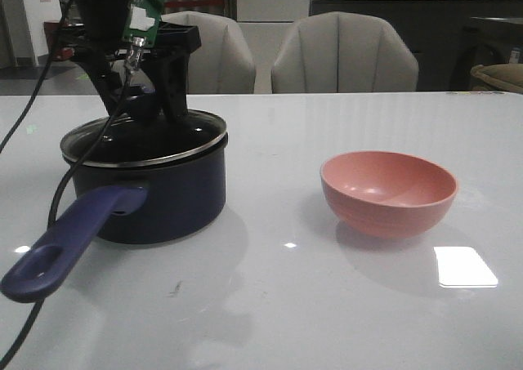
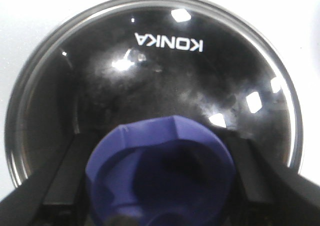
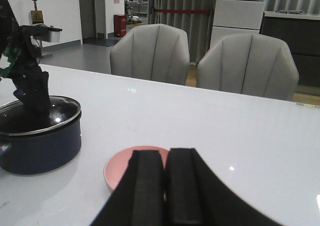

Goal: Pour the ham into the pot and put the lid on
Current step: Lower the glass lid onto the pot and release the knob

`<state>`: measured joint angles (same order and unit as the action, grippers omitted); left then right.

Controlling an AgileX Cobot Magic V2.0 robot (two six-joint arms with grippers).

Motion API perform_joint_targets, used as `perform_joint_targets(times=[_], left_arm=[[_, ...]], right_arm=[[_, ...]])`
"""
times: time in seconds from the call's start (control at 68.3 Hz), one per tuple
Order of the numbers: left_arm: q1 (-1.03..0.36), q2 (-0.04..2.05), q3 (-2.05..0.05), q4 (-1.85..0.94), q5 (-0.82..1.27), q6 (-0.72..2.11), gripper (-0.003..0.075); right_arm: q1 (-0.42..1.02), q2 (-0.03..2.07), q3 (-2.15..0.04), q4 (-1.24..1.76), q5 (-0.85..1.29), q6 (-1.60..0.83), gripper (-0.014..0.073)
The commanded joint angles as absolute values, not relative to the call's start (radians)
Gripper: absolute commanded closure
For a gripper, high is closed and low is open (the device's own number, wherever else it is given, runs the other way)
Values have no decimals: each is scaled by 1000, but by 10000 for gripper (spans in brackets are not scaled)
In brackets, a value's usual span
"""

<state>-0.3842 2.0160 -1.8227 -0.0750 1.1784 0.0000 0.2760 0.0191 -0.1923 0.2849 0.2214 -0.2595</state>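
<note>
On pot point(image 1: 163, 194), lid point(image 1: 143, 137) seated, left gripper point(image 1: 139, 100) over knob

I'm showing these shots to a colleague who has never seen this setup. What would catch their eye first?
Probably the dark blue pot on the table's left, its long handle jutting toward the camera, with the left gripper around the knob of the glass lid sitting on it. Next, the pink bowl to its right, apparently empty. The right gripper is shut, holding nothing.
</note>
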Motion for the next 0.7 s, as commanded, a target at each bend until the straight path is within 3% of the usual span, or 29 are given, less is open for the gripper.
perform_joint_targets(times=[0.0,0.234,0.293,0.688], left_arm=[[-389,1975,-1850,-85,1168,0,415],[-389,1975,-1850,-77,1150,0,132],[-389,1975,-1856,-73,1150,0,99],[-372,1908,-1964,-18,1238,0,95]], right_arm=[[275,29,-215,284,150,-268,447],[275,29,-215,284,150,-268,447],[275,29,-215,284,150,-268,447],[275,29,-215,284,150,-268,447]])
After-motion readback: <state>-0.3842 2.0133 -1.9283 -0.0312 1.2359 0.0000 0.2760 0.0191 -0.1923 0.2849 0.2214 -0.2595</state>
